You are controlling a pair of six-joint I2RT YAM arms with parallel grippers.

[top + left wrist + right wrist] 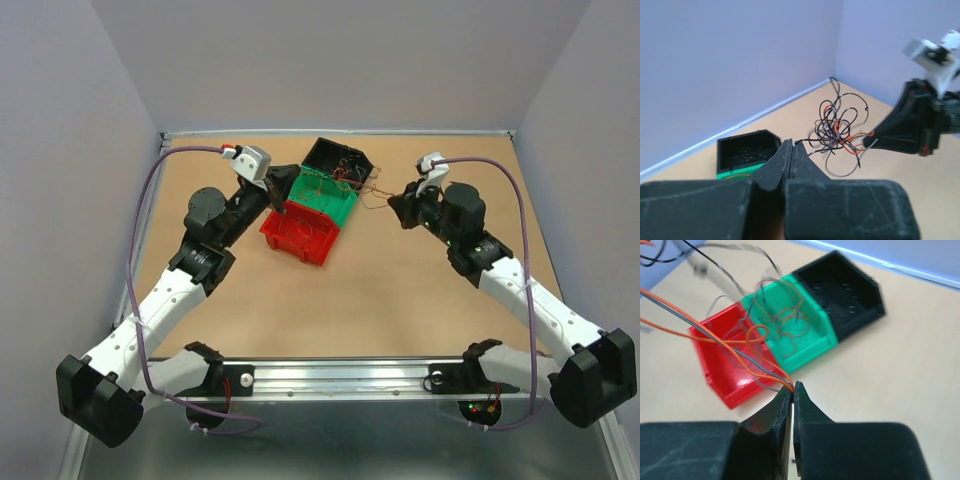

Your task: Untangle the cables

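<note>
Left pincer (791, 149) is pinched together on a dark strand end. Right pincer (792, 388) is clamped on orange and grey strands. The cables (837, 127), a curly knot of hair-thin dark, red and orange wire, hang in the air between the two tips, just ahead of the left one, with strands trailing to the right one. Beneath sit a red plastic bin (298, 233), a green plastic bin (322, 200) and a black plastic bin (338, 160), touching in a row.

You're handling something near weightless, soft, springy and snag-prone. Hard pulls likely tighten the knot. Take a single free end or an outer loop, not the dense middle. Thin wire may slip.
</note>
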